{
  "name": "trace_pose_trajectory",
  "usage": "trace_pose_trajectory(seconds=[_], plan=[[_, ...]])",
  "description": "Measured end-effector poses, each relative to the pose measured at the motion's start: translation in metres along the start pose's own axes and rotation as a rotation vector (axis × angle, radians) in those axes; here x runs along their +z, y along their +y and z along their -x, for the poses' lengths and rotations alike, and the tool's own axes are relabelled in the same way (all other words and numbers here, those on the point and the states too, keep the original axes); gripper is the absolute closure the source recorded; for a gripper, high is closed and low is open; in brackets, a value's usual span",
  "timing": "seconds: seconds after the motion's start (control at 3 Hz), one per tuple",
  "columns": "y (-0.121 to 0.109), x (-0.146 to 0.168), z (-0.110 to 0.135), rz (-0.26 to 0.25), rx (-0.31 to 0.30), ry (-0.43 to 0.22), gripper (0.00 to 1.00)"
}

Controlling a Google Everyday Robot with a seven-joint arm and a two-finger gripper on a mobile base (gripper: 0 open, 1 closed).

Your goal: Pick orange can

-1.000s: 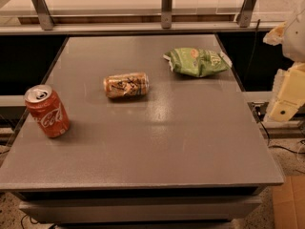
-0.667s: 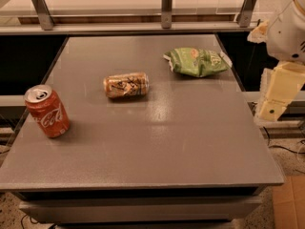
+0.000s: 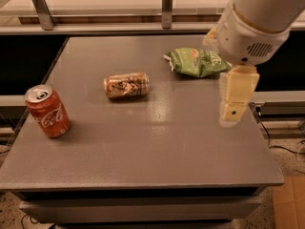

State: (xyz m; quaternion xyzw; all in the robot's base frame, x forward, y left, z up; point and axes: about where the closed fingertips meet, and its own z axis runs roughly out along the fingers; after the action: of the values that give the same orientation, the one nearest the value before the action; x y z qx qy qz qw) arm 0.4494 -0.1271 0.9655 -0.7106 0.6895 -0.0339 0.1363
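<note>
The orange can (image 3: pixel 126 85) lies on its side on the grey table (image 3: pixel 157 147), left of centre towards the back. It is orange-gold with dark and pale print and silver ends. My gripper (image 3: pixel 233 109) hangs from the white arm over the table's right side. It is well to the right of the can, apart from it, and holds nothing that I can see.
A red Coca-Cola can (image 3: pixel 47 111) stands upright near the table's left edge. A green snack bag (image 3: pixel 196 62) lies at the back right, just behind and left of the arm. A shelf rail with metal posts (image 3: pixel 167 4) runs along the back.
The arm has swung in from the right edge of the view to above the table's right side, closer to the green bag. The cans and the bag have not moved.
</note>
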Motion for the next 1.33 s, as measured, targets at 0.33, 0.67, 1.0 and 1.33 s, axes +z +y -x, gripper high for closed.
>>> trace_pose_trajectory(seconds=[0.33, 0.67, 1.0, 1.33], plan=[[-0.006, 0.023, 0.032, 0.034, -0.075, -0.002, 0.00], [-0.019, 0.041, 0.063, 0.039, -0.125, -0.007, 0.00], [-0.019, 0.040, 0.064, 0.038, -0.126, -0.007, 0.00], [-0.027, 0.043, 0.070, 0.016, -0.116, -0.014, 0.00]])
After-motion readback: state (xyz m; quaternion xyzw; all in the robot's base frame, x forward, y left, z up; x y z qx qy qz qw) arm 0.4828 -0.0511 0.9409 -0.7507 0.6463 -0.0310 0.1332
